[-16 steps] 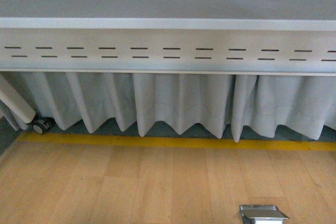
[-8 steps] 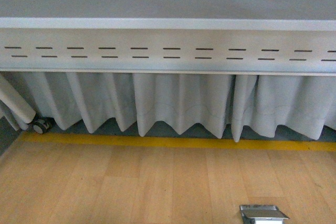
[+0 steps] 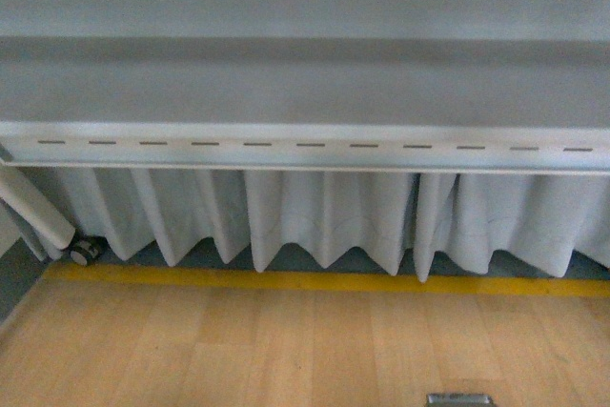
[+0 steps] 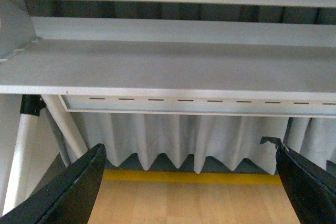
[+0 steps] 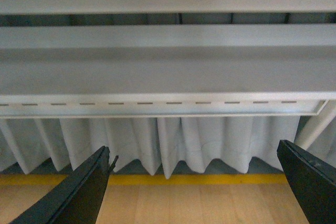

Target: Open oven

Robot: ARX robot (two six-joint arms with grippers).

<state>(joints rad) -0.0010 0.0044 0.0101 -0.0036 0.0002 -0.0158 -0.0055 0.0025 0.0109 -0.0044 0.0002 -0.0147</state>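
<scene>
Black left claw (image 4: 186, 145) and right claw (image 5: 193, 148) gape before grey shelf (image 3: 305, 83).

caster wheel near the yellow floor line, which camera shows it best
The front view: the caster wheel shows whole at the far left, just below the end of the white leg. Neither wrist view shows the wheel at all.

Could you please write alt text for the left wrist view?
The left end effector is open and empty, its black fingers spread wide before a grey metal shelf with a slotted front edge. Pleated white curtain hangs below, above a yellow stripe and wooden floor. No oven is visible.
</scene>
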